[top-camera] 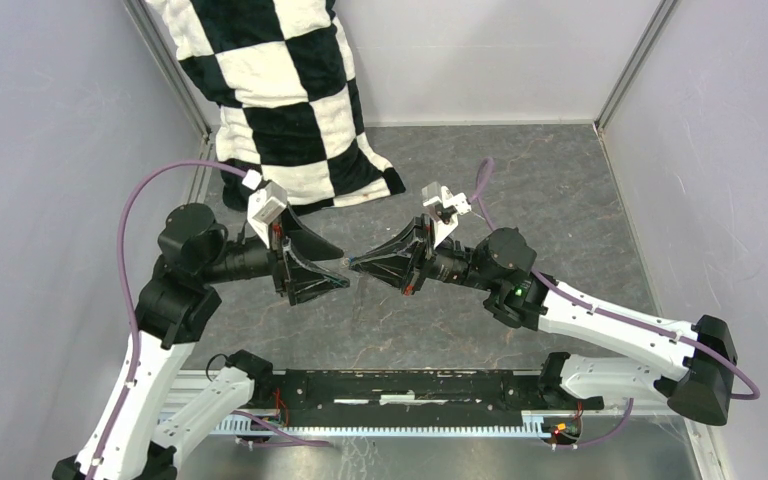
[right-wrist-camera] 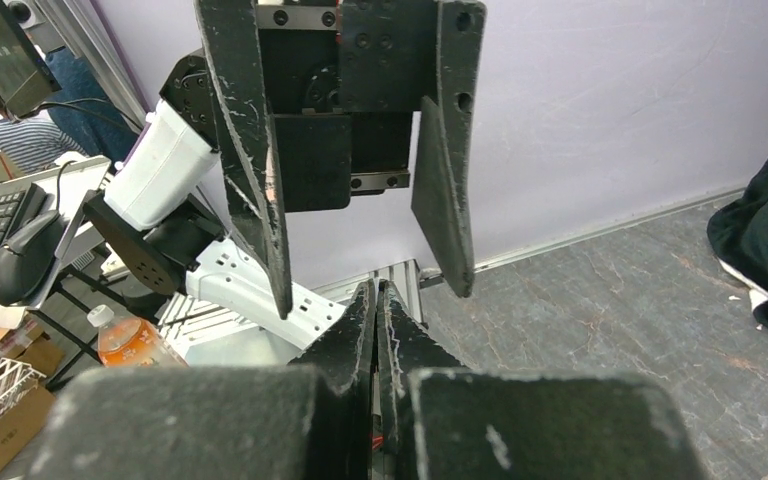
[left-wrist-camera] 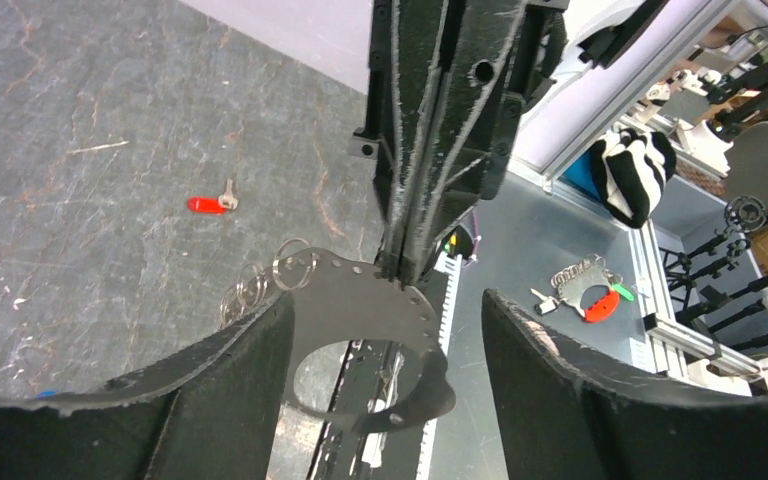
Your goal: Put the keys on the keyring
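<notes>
My right gripper point(top-camera: 354, 265) is shut on the keyring point(left-wrist-camera: 360, 295), a thin grey metal crescent hoop with small holes and a few little wire rings on its left end. It holds the hoop in the air above the table. In the left wrist view the right gripper point(left-wrist-camera: 400, 268) pinches the hoop's top edge. My left gripper point(top-camera: 343, 268) faces it, open, and its fingers point(left-wrist-camera: 230, 400) stand on either side of the hoop without touching it. The red key point(left-wrist-camera: 210, 204) lies on the table. Only a blue speck point(left-wrist-camera: 45, 394) shows by my left finger.
A black-and-white checkered pillow point(top-camera: 280, 90) leans in the back left corner. Grey walls close in the table on three sides. A black rail point(top-camera: 390, 390) runs along the near edge. A second bunch of keys point(left-wrist-camera: 590, 295) lies outside the enclosure.
</notes>
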`<move>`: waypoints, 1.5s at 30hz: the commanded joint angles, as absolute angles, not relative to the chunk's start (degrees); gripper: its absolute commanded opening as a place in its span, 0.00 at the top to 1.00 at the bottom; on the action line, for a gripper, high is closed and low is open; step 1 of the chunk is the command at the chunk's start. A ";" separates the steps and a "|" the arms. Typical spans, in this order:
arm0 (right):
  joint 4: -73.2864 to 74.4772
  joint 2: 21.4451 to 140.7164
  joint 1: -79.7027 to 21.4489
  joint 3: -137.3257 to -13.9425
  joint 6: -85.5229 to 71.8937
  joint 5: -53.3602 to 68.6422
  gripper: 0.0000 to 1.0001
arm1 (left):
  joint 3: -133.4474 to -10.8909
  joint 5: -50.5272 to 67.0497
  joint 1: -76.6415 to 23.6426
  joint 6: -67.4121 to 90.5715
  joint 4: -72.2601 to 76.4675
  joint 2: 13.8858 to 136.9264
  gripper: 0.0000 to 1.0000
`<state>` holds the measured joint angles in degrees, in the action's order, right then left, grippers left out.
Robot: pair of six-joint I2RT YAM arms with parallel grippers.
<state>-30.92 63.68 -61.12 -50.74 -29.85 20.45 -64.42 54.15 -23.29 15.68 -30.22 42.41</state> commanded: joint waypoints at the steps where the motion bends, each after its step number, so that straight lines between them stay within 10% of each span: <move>1: -35.68 63.02 -61.43 -50.97 -31.02 20.53 1.00 | -63.14 57.54 -23.39 16.52 -26.55 41.04 0.31; 24: -38.66 64.14 -61.77 -51.77 -33.33 22.79 1.00 | -53.49 66.68 -23.45 19.62 -7.20 36.86 0.68; 45: -38.96 65.91 -62.77 -53.09 -33.24 23.12 1.00 | -53.17 63.84 -23.46 20.87 -6.25 38.43 0.60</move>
